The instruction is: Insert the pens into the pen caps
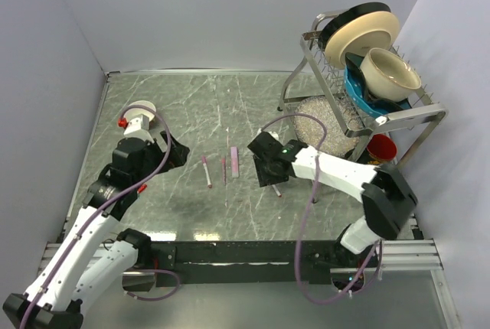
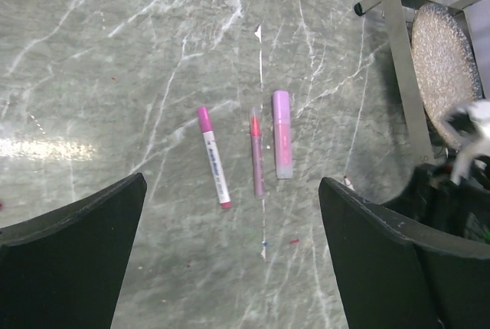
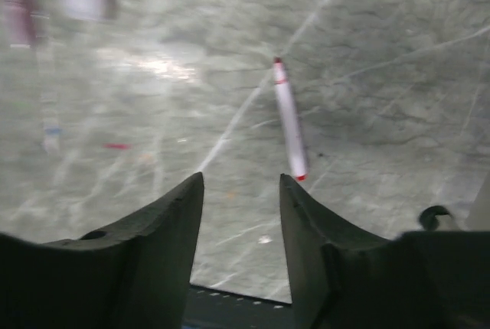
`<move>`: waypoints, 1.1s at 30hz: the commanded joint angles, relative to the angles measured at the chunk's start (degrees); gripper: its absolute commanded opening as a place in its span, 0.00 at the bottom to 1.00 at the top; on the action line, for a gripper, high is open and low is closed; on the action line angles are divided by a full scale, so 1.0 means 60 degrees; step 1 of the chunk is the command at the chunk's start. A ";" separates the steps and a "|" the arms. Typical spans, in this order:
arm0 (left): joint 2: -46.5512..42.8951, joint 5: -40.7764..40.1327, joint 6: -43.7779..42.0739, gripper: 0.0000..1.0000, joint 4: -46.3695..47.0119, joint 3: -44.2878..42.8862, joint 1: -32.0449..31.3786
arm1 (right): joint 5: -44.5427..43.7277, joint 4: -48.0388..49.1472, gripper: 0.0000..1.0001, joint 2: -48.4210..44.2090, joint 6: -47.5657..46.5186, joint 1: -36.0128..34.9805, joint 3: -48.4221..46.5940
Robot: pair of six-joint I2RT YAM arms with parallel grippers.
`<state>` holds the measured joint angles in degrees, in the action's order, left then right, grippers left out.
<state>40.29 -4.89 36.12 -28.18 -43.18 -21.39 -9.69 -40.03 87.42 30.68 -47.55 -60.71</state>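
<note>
**Left jaws wide over three pens; right jaws half-narrowed beside a fourth**

Left gripper (image 2: pixel 232 185): your jaws stand at full spread and hold nothing. In its wrist view both dark fingers (image 2: pixel 84 229) frame the bottom corners, with bare table (image 1: pixel 153 107) between them.

Three pens lie side by side on the grey marbled top, just ahead of that gripper:
- white pen with a pink cap (image 2: pixel 213 157), leftmost in the wrist view, slightly slanted, its small red end nearest the fingers
- thin mauve pen (image 2: pixel 257 153), in the middle, red at its far end
- lilac pen (image 2: pixel 282 134), thickest, close beside the mauve one; the two do not touch

From above, the same row sits between the two arms.

Right gripper (image 3: pixel 239 182): your jaws are part-way narrowed, a clear gap between them, nothing inside. The red-ended white pen (image 3: pixel 289 118) lies flat on the table. Its near red tip is just beside the right-hand finger (image 3: pixel 306 222) and outside the gap. This view is blurred, so contact cannot be judged.

A dish rack (image 1: pixel 413 115) with plates and a bowl stands at the far right corner.
</note>
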 commanded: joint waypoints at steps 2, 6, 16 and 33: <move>-0.0737 -0.0109 -0.0629 0.99 0.0302 0.0209 0.0034 | 0.0280 -0.0243 0.45 0.0605 -0.0732 0.0571 -0.0415; -0.0944 -0.0109 -0.0629 0.99 0.0479 0.0356 0.0034 | 0.0517 -0.0052 0.42 0.1162 -0.1025 0.1010 -0.0472; -0.1090 -0.0021 -0.0673 1.00 0.0508 0.0385 0.0034 | 0.1044 0.0563 0.36 0.1675 -0.1158 0.1143 0.0083; -0.0798 0.1575 0.0656 0.87 0.0655 0.0473 0.0034 | 0.0912 0.1339 0.00 0.1618 -0.0792 0.1026 0.0919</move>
<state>33.93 -0.60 34.83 -26.76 -40.49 -21.39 -3.77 -34.72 97.54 24.67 -40.93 -57.56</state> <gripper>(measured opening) 0.901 0.047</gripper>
